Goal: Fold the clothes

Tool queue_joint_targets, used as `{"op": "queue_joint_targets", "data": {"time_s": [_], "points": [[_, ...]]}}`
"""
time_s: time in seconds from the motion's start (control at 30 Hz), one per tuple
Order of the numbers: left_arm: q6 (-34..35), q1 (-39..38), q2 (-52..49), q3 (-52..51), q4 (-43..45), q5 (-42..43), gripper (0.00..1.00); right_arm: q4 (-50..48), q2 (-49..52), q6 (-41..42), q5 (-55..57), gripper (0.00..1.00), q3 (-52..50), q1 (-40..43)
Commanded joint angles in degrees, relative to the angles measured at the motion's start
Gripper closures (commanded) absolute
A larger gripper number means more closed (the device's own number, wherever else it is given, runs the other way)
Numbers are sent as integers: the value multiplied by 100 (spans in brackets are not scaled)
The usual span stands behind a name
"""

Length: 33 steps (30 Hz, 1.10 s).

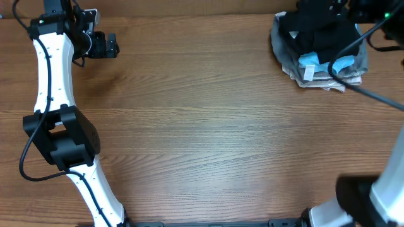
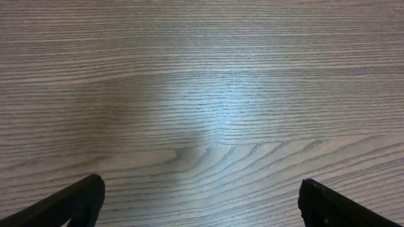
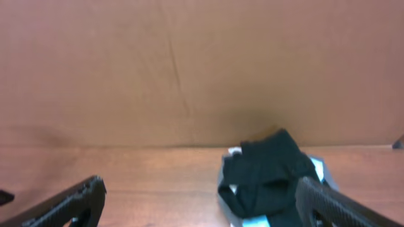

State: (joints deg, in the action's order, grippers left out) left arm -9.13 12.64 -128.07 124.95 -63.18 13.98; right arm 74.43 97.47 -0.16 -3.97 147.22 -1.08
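The black garment (image 1: 314,33) lies crumpled on top of a pile of clothes at the far right corner of the table. In the right wrist view the black garment (image 3: 268,171) sits ahead and right of centre, against a brown wall. My right gripper (image 3: 199,197) is open and empty, short of the garment, and its right finger overlaps the garment's edge in the picture. My left gripper (image 1: 106,45) is at the far left of the table. In the left wrist view my left gripper (image 2: 201,192) is open and empty over bare wood.
Under the black garment lie a light blue shirt (image 1: 310,61) and grey and beige folded garments (image 1: 328,80). A black cable (image 1: 372,96) crosses in front of the pile. The wooden table (image 1: 208,126) reaches a brown wall (image 3: 189,63) behind the pile.
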Motion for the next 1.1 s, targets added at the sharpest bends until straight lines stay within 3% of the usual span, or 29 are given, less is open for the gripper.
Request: {"op": "queue_joint_targets", "data": {"time_s": [0.0,0.3,0.53,0.77,1.07], "points": [[57,-2,-9,2,2,63,0,-675,-1069,74,212,0,-1585,-96],[57,-2,-9,2,2,63,0,-4164,-4391,415,109,0,-7501,-116],[57,-2,-9,2,2,63,0,-6022,-6723,922,111,0,-11077,-116],[57,-2,-9,2,2,63,0,-7309,-8205,922,15,0,-13296,-118],[57,-2,-9,2,2,63,0,-7608,-9064,920,114,0,-14332,-337]]}}
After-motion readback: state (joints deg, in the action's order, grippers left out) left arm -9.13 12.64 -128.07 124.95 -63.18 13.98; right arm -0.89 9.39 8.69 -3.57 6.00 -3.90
